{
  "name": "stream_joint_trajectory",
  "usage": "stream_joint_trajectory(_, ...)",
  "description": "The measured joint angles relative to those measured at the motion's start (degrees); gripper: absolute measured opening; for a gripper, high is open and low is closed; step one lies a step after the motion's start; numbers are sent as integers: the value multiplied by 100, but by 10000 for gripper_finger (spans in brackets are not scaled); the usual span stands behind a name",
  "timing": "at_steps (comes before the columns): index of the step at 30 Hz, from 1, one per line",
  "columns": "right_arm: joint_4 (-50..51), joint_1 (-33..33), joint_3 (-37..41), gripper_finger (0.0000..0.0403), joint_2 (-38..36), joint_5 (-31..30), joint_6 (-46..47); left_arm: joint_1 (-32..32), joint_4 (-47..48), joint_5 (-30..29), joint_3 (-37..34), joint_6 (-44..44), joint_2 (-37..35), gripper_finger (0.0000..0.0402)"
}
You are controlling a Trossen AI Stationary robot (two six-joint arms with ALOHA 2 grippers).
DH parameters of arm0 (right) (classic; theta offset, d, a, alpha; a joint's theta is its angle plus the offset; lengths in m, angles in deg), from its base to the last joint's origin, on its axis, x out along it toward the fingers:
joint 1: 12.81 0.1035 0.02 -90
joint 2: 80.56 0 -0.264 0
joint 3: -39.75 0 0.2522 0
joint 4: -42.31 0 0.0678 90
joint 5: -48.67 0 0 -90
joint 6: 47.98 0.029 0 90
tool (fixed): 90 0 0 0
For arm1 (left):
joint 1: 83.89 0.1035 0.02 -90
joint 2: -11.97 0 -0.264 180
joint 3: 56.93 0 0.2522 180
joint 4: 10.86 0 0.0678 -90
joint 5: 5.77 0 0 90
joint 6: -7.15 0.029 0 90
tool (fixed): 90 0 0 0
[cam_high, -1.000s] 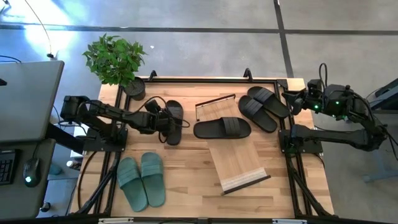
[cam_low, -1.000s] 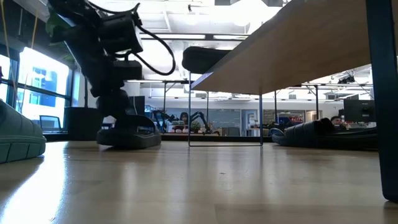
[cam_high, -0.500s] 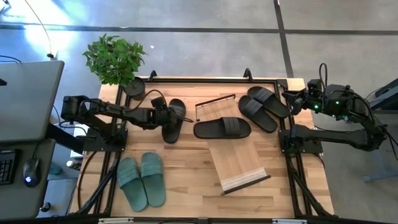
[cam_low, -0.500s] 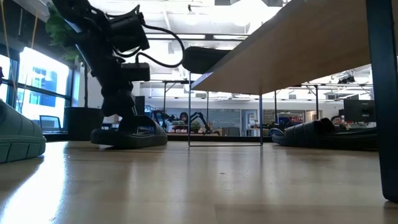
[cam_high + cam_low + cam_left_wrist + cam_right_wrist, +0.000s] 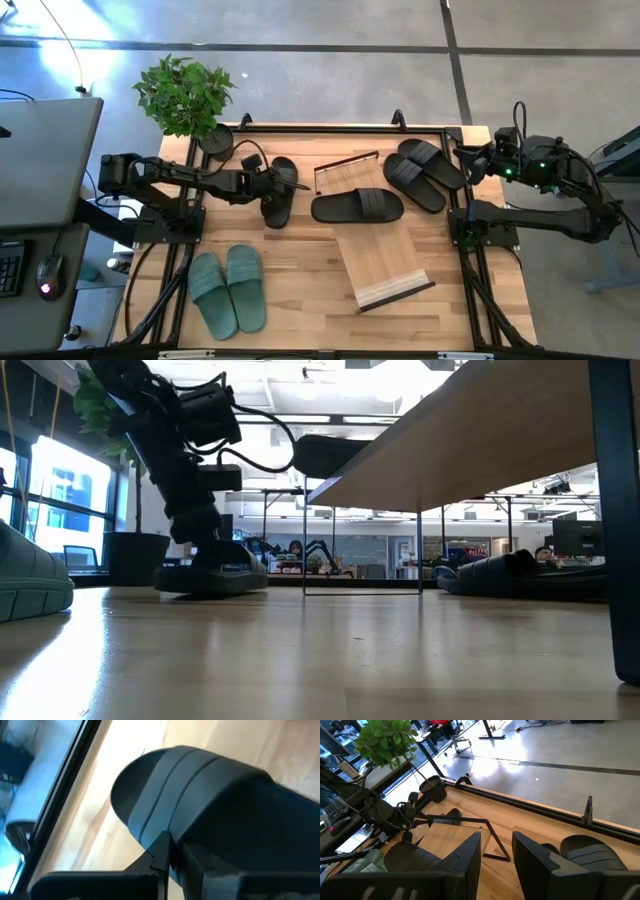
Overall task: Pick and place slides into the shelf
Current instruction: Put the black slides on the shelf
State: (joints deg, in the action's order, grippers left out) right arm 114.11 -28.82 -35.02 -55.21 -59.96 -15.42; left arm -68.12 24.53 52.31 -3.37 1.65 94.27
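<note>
- Light-wood plank table (image 5: 300, 290) with a black metal frame along its edges; it carries every item listed below.
- Low shoe rack with a sloping light-wood plank top and thin black frame (image 5: 378, 255): stands on the table near its middle, set at an angle.
- One black rubber slide sandal (image 5: 357, 206) lies across the upper part of the rack's plank.
- Pair of black rubber slides (image 5: 427, 172): side by side on the table by the far right corner.
- Single black rubber slide (image 5: 279, 191): on the table left of the rack.
- Pair of sage-green rubber slides (image 5: 227, 289): side by side near the front left.
- Dark pot holding a green leafy plant (image 5: 214, 141): at the far left corner.
</note>
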Motion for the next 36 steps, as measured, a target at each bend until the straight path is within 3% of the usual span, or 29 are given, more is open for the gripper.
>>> stream_joint_trajectory(6, 0, 0, 0, 103, 0, -4, 0, -9, 752, 64, 546, -325, -345, 5)
stream_joint_trajectory(12, -2, -1, 0, 103, 0, -20, -2, -1, 1704, -283, 1069, -454, -972, 3)
stream_joint_trajectory(19, -2, -1, 0, 103, 0, -17, -2, -4, 1848, -143, 1465, -680, -1941, 2)
stream_joint_trajectory(29, -2, -1, 0, 103, -1, 4, -2, -7, 923, 1424, 2016, -328, -2454, 0)
stream_joint_trajectory(36, -2, -1, 0, 103, -2, 2, -2, -126, -818, 3078, 2480, -59, -2297, 0)
